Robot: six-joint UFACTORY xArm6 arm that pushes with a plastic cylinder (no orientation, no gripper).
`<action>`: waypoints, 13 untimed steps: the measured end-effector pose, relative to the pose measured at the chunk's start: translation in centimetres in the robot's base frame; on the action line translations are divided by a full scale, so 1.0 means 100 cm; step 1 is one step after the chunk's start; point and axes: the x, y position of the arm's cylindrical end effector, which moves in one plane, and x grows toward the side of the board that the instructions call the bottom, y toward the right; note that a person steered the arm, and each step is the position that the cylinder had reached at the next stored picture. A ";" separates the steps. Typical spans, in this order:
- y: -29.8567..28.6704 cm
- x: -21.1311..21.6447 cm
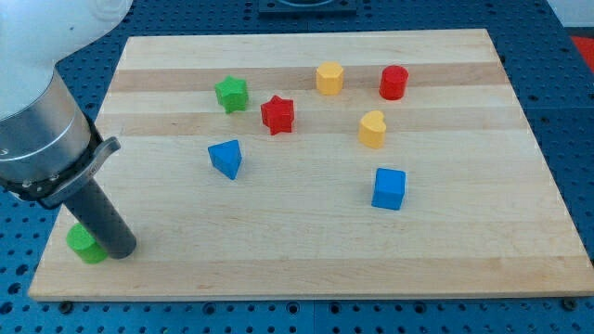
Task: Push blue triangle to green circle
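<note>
1. Camera view: my tip [123,249], the lower end of the straight dark rod, rests on the pale wooden board [306,250] near its bottom-left corner. It is a bare rod with nothing that opens or closes, and it grips nothing.
2. Just to the view's left of my tip sits the small green circle block [85,245], partly hidden behind the rod. Whether the two touch I cannot tell.
3. Up and to the view's right of my tip, well apart from it, stands the blue triangle block [225,158]. It is clear of every other block.
4. Farther up from my tip lie the green star block [232,94] and, beside it to the view's right, the red star block [277,114].
5. Far to the right of my tip are the yellow cylinder block [329,78], the red cylinder block [393,82], the yellow heart block [372,129] and the blue cube block [389,188].
</note>
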 end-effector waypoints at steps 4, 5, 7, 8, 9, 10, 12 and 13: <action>0.205 -0.058; 0.192 -0.122; 0.153 -0.147; 0.131 -0.134; 0.108 -0.128; 0.087 -0.122; 0.061 -0.097; 0.039 -0.095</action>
